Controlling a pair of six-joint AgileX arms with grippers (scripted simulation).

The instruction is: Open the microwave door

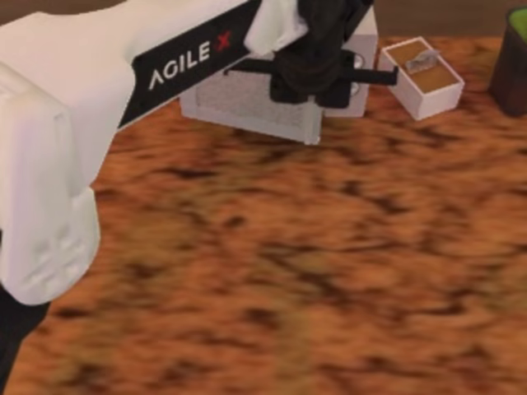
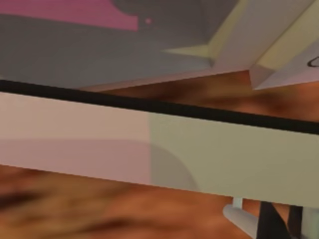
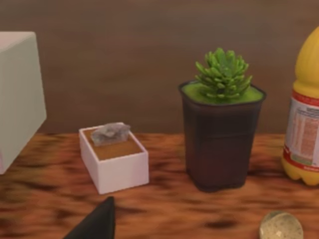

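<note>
The off-white microwave (image 1: 366, 37) stands at the table's far edge, near the middle. Its door (image 1: 247, 103), with a speckled grey mesh window, is swung outward at an angle to the body. My left gripper (image 1: 317, 82) hangs over the door's free edge, in front of the knob panel. In the left wrist view the door's top edge (image 2: 199, 154) fills the picture, with the pinkish interior (image 2: 75, 15) showing beyond it. There my left gripper (image 2: 279, 226) is shut on the slim pale handle (image 2: 241, 218). My right gripper (image 3: 97, 224) is parked outside the top view.
A small white open box (image 1: 422, 76) with brown inside sits just right of the microwave. A potted succulent (image 3: 222, 134) stands farther right, then a yellow bottle (image 3: 304, 114) and a small round golden object (image 3: 280, 226). My left arm's white body covers the table's left side.
</note>
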